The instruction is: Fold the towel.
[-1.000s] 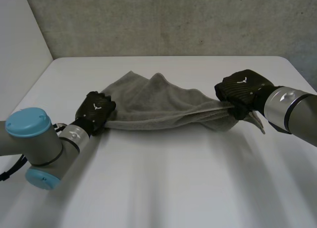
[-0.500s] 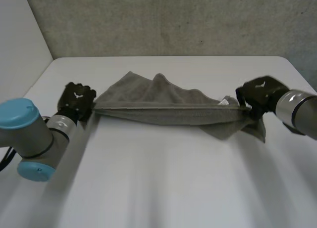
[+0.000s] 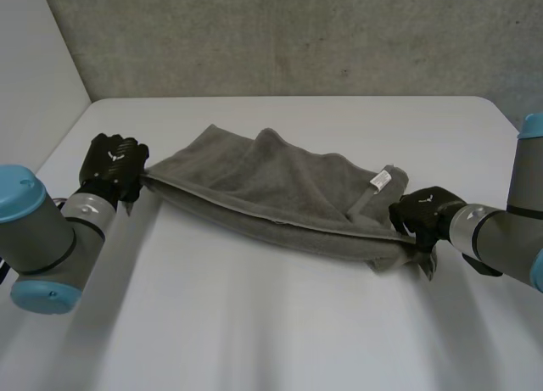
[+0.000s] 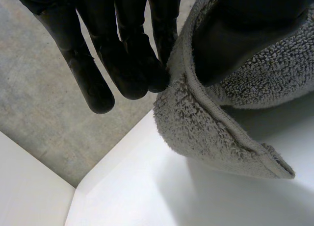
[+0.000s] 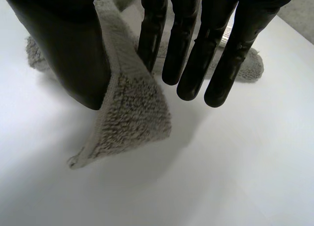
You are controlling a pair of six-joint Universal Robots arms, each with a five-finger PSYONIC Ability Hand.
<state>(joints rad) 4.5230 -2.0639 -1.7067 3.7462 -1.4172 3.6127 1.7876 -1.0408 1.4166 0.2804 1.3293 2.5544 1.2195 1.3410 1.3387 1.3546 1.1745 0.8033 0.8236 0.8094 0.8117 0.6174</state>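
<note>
Towel point(image 3: 271, 187), grey and loosely rumpled, is being held stretched between two black robot hands over a white table point(image 3: 254, 323). At the left, one corner is being pinched by the left hand point(image 3: 113, 164), the cloth being clamped between the thumb and nearly straight fingers. Across the middle, the towel is being let sag onto the table, its near edge running slantwise from far left to near right. A small label point(image 3: 380, 180) is being carried near the right end. At the right, the other corner is being gripped between thumb and fingers by the right hand point(image 3: 420, 215). Compared with earlier, the hands are being held farther apart, and the right hand is being brought nearer. The bunched cloth is thus being drawn out long and lowered, and it is being judged that the towel is being straightened ready for a fold.
</note>
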